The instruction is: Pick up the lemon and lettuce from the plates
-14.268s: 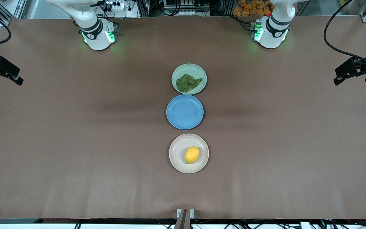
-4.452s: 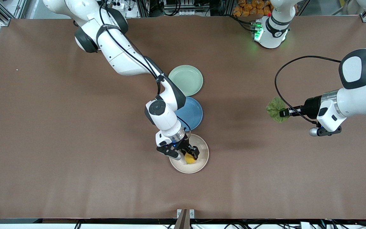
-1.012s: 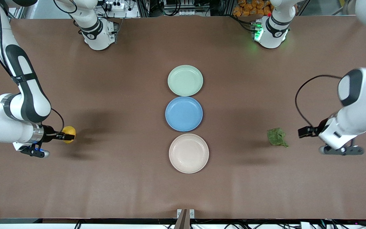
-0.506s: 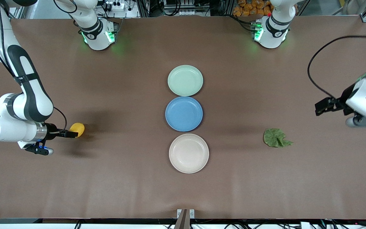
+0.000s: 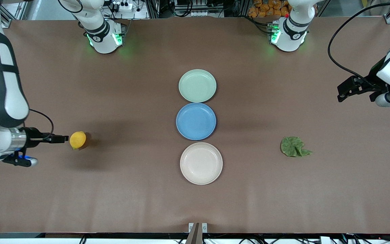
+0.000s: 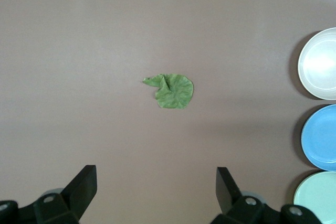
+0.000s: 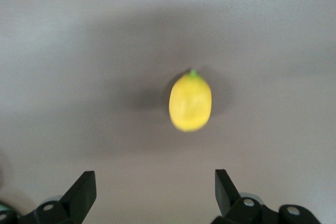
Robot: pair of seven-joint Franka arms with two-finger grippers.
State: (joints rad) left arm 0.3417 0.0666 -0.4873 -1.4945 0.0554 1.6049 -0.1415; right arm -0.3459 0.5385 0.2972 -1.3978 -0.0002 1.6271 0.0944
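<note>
- We see a wide bench (image 5: 113,189) covered in a plain matte brown sheet, with faint creases toward the edge nearest the front camera.
- Along the edge where the arm bases stand, we make out cables, metal framing and a heap of orange items past the bench.
- Three plates sit in a row across the middle: the mint plate (image 5: 197,85) closest to the bases' edge, the blue plate (image 5: 196,121) touching or nearly touching it, and the cream plate (image 5: 201,163) nearest the front camera. All three are bare.
- The lemon (image 5: 78,140) lies on the bench toward the right arm's end, well apart from the plates.
- The right pincer (image 5: 59,139) hangs well above the bench, clear of the lemon, its fingers spread wide and gripping nothing.
- The lettuce (image 5: 295,146) lies flat on the bench toward the left arm's end.
- The left pincer (image 5: 345,90) hangs over the bench near the left arm's end edge, wide open and empty.
</note>
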